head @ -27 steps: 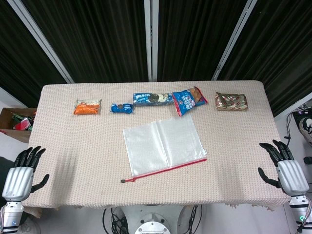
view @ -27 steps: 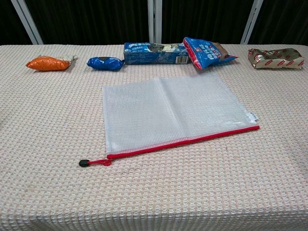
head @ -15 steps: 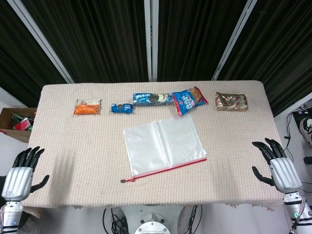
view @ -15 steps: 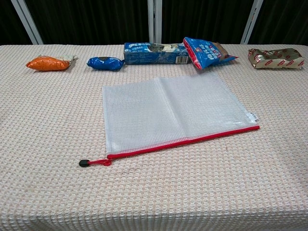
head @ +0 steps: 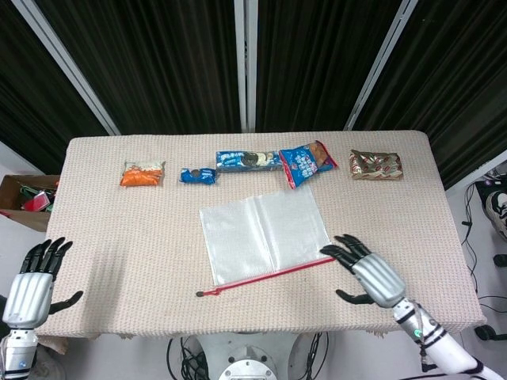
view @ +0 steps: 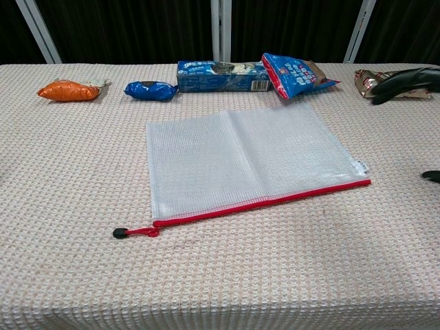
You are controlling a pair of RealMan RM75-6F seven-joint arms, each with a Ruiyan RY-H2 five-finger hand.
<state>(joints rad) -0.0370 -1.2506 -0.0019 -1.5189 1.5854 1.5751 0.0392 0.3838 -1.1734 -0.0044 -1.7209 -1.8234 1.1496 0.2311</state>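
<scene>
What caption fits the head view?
Right hand open beside the mesh zip pouch; five snack packs line the table's far edge.

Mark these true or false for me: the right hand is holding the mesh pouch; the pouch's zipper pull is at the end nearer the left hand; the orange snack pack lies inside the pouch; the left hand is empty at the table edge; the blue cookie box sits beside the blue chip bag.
1. The right hand is holding the mesh pouch. False: its spread fingers hover by the pouch's red zipper end and grip nothing.
2. The zipper pull is at the end nearer the left hand. True.
3. The orange snack pack lies inside the pouch. False: it lies apart in the far row.
4. The left hand is empty at the table edge. True.
5. The blue cookie box sits beside the blue chip bag. True.
</scene>
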